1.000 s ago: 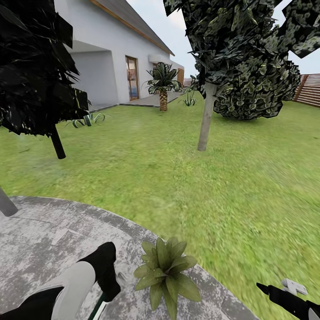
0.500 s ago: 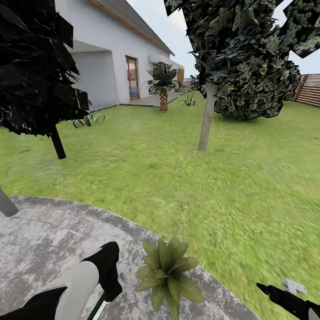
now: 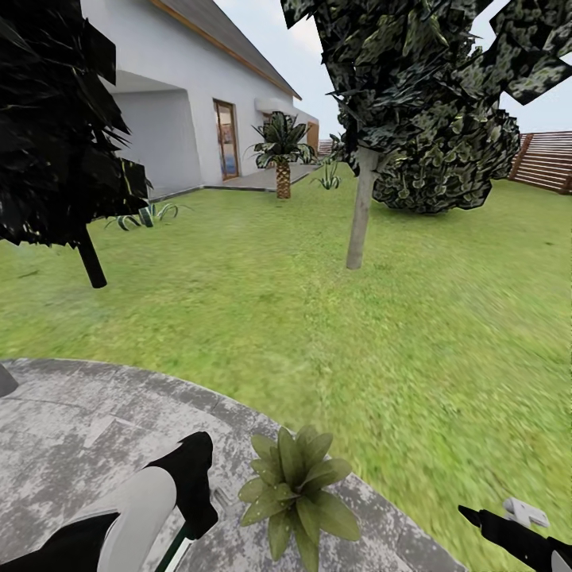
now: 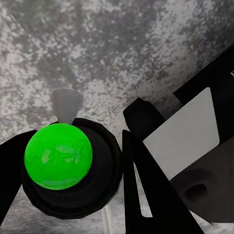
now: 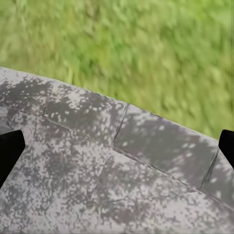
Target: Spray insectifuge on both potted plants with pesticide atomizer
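Your left gripper [image 4: 73, 175] clamps the green-capped atomizer [image 4: 58, 156] at lower left, beside the potted plant [image 3: 295, 485] at bottom centre on the paving [image 3: 71, 429], right gripper [image 5: 117, 146] spread empty; misaimed, the spray likely wets stone, not leaves.

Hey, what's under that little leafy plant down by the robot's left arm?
The potted plant sits on mottled grey paving, near its curved edge with the lawn. Its broad leaves cover the pot, so the pot and the ground right under it can't be seen.
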